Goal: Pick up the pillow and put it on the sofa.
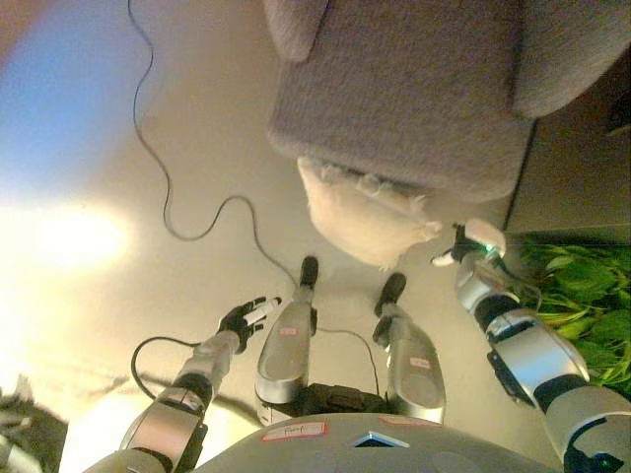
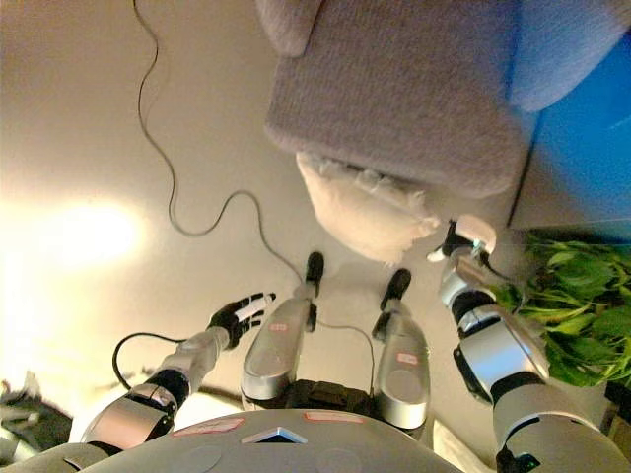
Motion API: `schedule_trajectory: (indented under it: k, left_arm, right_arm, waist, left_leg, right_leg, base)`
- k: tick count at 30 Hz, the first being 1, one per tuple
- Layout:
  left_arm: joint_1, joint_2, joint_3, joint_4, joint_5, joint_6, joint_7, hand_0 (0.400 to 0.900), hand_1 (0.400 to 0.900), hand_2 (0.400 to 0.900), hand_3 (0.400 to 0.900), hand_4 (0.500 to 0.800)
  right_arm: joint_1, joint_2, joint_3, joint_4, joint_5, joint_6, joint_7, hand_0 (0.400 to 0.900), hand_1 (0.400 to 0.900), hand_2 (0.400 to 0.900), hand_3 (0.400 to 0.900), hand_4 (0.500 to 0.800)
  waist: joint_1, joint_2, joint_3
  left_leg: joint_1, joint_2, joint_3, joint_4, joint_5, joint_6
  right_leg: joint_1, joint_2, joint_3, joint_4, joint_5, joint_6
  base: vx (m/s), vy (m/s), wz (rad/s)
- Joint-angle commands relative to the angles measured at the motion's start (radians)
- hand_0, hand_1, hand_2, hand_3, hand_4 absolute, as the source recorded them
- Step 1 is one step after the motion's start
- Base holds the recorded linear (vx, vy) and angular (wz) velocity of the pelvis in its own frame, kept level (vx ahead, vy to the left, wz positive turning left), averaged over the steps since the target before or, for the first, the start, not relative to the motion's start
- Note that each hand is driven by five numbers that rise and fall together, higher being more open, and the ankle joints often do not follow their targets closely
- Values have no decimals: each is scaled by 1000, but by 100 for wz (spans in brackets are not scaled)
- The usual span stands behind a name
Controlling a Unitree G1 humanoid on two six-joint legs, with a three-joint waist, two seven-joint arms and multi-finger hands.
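Note:
A cream pillow lies on the floor, leaning against the front edge of the grey sofa. My right hand is low at the pillow's right corner, touching or nearly touching it; its grip does not show. My left hand hangs at the lower left, well away from the pillow, open with its fingers straight and nothing in it. The sofa seat above the pillow is bare, with cushions or armrests at both sides.
A green leafy plant stands close to the right of my right arm. A dark panel rises beside the sofa's right end. Pale floor stretches to the left of the sofa.

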Motion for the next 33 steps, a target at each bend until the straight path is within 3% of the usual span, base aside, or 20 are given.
schedule_trajectory:
  k: [1, 9, 22, 23, 26, 33]
  left_arm:
    - [2, 77, -28, -77, -106, -54, -15, 900, 900, 900, 900, 800]
    - [14, 100, -60, -208, -227, -112, -25, 900, 900, 900, 900, 800]
    - [99, 128, -69, -359, -363, -225, -109, 900, 900, 900, 900, 800]
    - [111, 132, -72, -379, -375, -238, -115, 900, 900, 900, 900, 800]
    - [121, 135, -69, -415, -401, -262, -119, 900, 900, 900, 900, 800]
    - [152, 156, -56, -506, -448, -304, -132, 900, 900, 900, 900, 800]
  right_arm:
    - [-73, -67, 38, -13, 39, 25, -48, 900, 900, 900, 900, 800]
    - [-224, -132, 37, 19, 56, 17, -29, 900, 900, 900, 900, 800]
    - [-381, -218, 45, 39, 104, 44, -66, 900, 900, 900, 900, 800]
    - [-396, -226, 50, 39, 115, 49, -61, 900, 900, 900, 900, 800]
    - [-435, -239, 53, 47, 131, 48, -57, 900, 900, 900, 900, 800]
    - [-544, -270, 90, 50, 208, 27, 43, 900, 900, 900, 900, 800]
  waist:
    - [16, -18, 24]
    - [45, 33, 51]
    - [85, 117, 51]
    - [85, 119, 51]
    - [94, 135, 51]
    - [118, 167, 51]
  left_leg:
    - [-111, -88, 10, 140, -118, 34]
    - [-269, -106, 27, 224, -121, 51]
    - [-434, -111, 37, 299, -109, 67]
    - [-433, -117, 37, 321, -141, 64]
    - [-467, -116, 39, 344, -145, 66]
    - [-561, -119, 39, 400, -152, 72]
  right_leg:
    - [-27, -49, 40, 117, -124, 47]
    - [-214, -91, 42, 285, -166, 48]
    - [-415, -119, 77, 447, -218, 32]
    - [-421, -128, 92, 481, -257, 41]
    - [-460, -140, 101, 518, -270, 40]
    - [-566, -142, 133, 601, -297, 31]
  base:
    - [-94, 32, 1]
    - [-84, 38, 2]
    - [-16, 14, 1]
    - [61, 6, 4]
    - [-4, 18, 6]
    - [-27, 21, 6]
